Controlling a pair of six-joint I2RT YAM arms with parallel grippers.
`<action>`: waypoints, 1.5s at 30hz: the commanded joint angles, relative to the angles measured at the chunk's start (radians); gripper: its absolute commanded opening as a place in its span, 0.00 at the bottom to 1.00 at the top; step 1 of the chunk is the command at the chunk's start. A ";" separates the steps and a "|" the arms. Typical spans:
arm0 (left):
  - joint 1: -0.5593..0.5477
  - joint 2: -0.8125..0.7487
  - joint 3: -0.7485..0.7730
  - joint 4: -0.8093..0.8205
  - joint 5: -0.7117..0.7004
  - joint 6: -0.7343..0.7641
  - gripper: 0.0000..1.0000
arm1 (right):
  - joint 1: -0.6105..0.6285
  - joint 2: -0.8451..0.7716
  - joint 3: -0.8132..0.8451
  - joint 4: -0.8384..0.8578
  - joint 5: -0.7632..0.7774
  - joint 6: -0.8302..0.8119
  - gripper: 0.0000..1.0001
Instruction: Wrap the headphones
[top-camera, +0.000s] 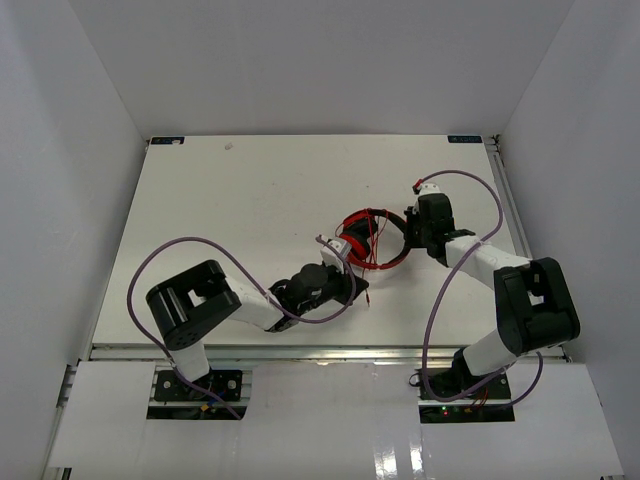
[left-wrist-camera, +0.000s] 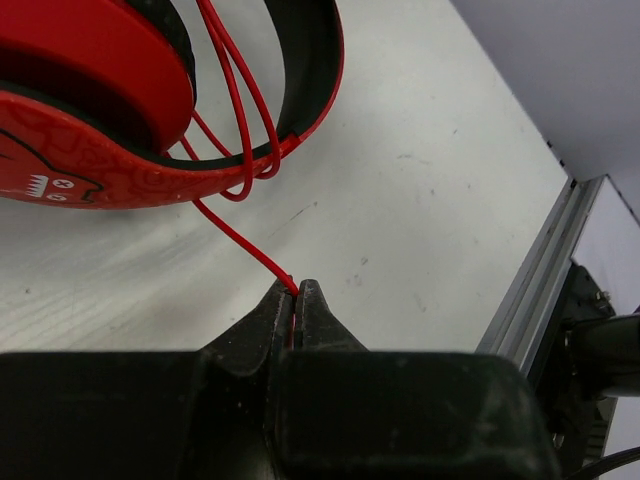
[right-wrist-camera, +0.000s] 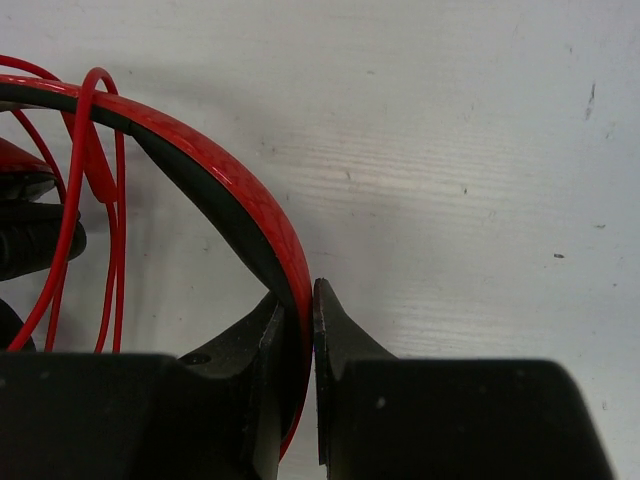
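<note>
Item: your headphones (top-camera: 358, 235), red with black padding, sat right of centre on the tabletop (top-camera: 240, 200), thin red cable (left-wrist-camera: 238, 232) looped over the headband (right-wrist-camera: 225, 185). Your left pincer (left-wrist-camera: 296, 292) was closed on the cable; your right pincer (right-wrist-camera: 298, 300) clamped the headband between nearly shut jaws.

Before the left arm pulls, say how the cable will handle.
Likely floppy: the cable drapes in loose loops over the headband, so it should follow the left gripper pinching it. Thin and smooth, it may slip. The right gripper clamping the headband should resist tugs.
</note>
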 joint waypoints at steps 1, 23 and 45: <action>0.006 0.005 0.030 -0.008 0.046 0.016 0.00 | -0.003 0.007 -0.021 0.184 0.015 -0.011 0.08; 0.024 -0.051 -0.007 -0.102 0.056 -0.025 0.18 | -0.036 0.055 -0.007 0.165 -0.061 -0.081 0.49; 0.023 -0.508 -0.129 -0.430 0.017 0.095 0.98 | -0.128 -0.339 0.038 -0.247 -0.330 -0.448 0.90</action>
